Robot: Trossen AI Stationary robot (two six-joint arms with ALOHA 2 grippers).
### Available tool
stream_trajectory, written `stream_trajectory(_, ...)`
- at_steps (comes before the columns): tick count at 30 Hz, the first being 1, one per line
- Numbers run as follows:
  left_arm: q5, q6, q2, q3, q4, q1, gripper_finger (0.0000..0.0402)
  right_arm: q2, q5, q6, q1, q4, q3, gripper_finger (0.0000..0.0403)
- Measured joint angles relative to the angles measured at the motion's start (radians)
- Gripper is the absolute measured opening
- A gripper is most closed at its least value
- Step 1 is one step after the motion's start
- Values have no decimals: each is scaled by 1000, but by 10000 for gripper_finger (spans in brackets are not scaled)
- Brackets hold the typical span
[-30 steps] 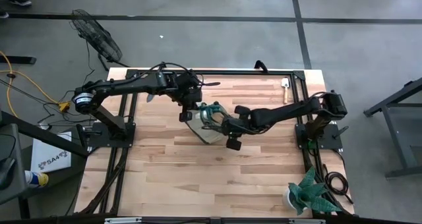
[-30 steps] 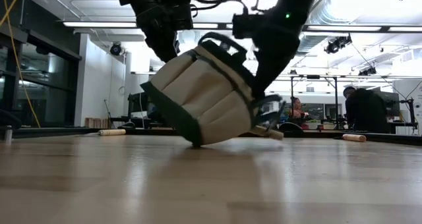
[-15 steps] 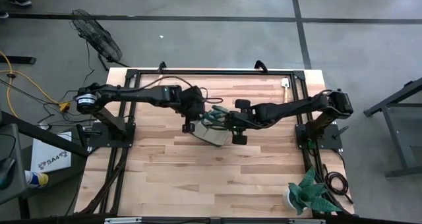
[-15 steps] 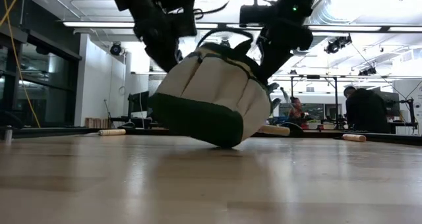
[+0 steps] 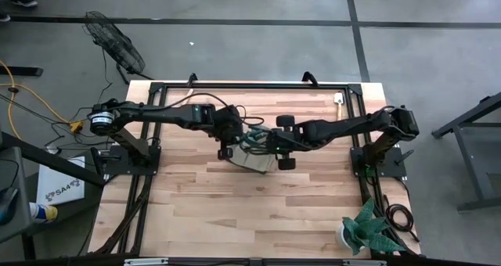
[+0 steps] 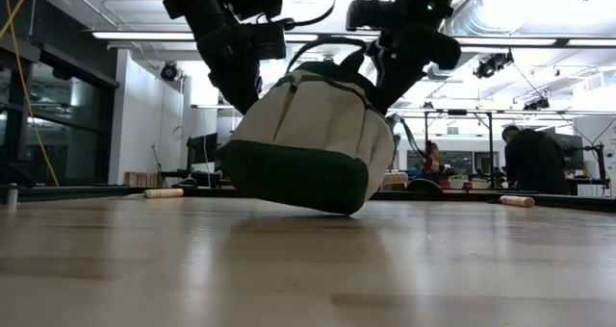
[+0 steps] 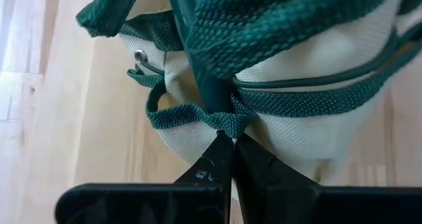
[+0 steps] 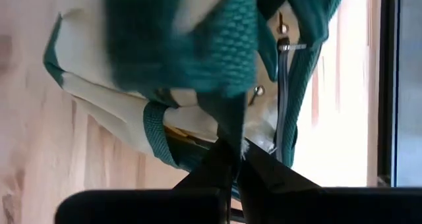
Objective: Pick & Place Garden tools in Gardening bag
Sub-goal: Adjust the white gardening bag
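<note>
Gardening bag (image 6: pixel 308 144) hangs tilted between both tools, mid-counter.
Left tool (image 7: pixel 227 141) and right tool (image 8: pixel 232 148) each pinch green trim on opposite rim sides; base corner touches counter (image 6: pixel 308 269).

The bag (image 5: pixel 252 152) sits near the middle of the tabletop (image 5: pixel 235 203), a little toward the far edge, tilted with only part of its base on the wood. The left gripper (image 5: pixel 237 138) is at the bag's left side, the right gripper (image 5: pixel 268 143) at its right side, both closed on webbing at the bag's top. A trowel (image 5: pixel 339 103) lies near the far right corner, well apart from the bag. A potted plant (image 5: pixel 366 228) stands at the near right corner
</note>
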Motion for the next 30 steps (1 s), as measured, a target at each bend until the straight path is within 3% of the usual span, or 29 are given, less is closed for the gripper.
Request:
stream_trajectory(9,-38,-23,21,1,19,-42,0,-19,47,-119,-32,-41,0,4)
stream_trajectory(19,-221,-29,58,2,35,-133,0,-71,69,-139,-14,-18,0,4)
stream_trajectory(23,-271,-34,69,1,46,-151,0,-63,32,-140,9,-13,0,4)
stream_trajectory(30,-249,-48,71,0,34,-148,4,-60,14,-131,24,-23,0,4)
